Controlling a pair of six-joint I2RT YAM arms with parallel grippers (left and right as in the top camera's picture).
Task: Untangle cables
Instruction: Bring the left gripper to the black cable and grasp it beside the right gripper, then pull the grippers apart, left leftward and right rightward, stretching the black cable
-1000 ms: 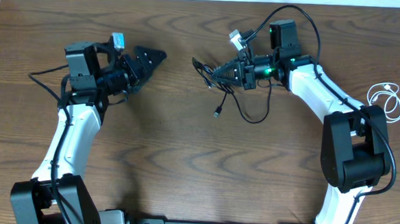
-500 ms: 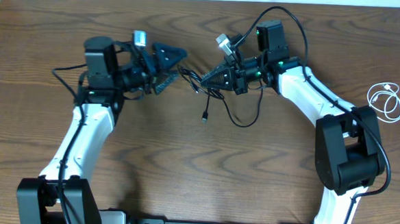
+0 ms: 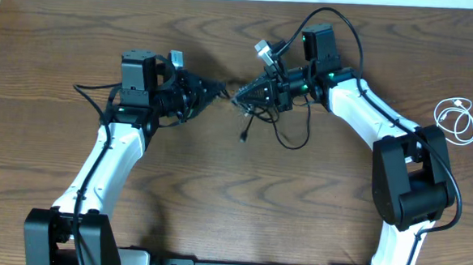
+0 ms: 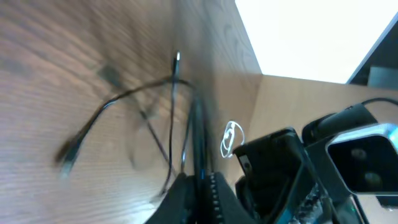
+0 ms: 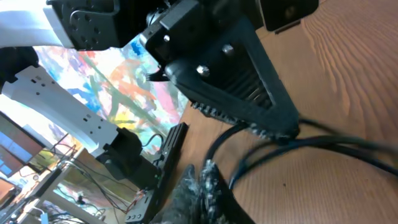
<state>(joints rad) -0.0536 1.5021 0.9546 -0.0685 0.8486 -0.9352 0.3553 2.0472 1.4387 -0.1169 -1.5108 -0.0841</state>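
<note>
Surface: a brown wood-grain table (image 3: 216,213); the far edge meets a pale wall, and my two arms reach in from the near edge.
Done so far: as I judge it, the white cable (image 3: 462,122) is already free. It lies coiled on its own by the right edge, well apart from everything else.
Left to do: the black cables (image 4: 172,106) are not yet parted. They form one bundle near the far edge, around the middle of the table, with a loop and a plug end trailing toward me.
Stage: I read this as the start of a pull-apart, with both ends of the knot gripped and no gap opened between the strands.
Left gripper (image 3: 218,91): fingers together, clamped on a black strand that runs straight out of the tips in the left wrist view.
Right gripper (image 3: 240,92): fingers pressed together on the same bundle, from the opposite side.
Left arm pose: stretched up from the near-left corner, wrist turned to point right.
Right arm pose: bent up along the right side, forearm angled left, tips nearly nose to nose with the other gripper.
</note>
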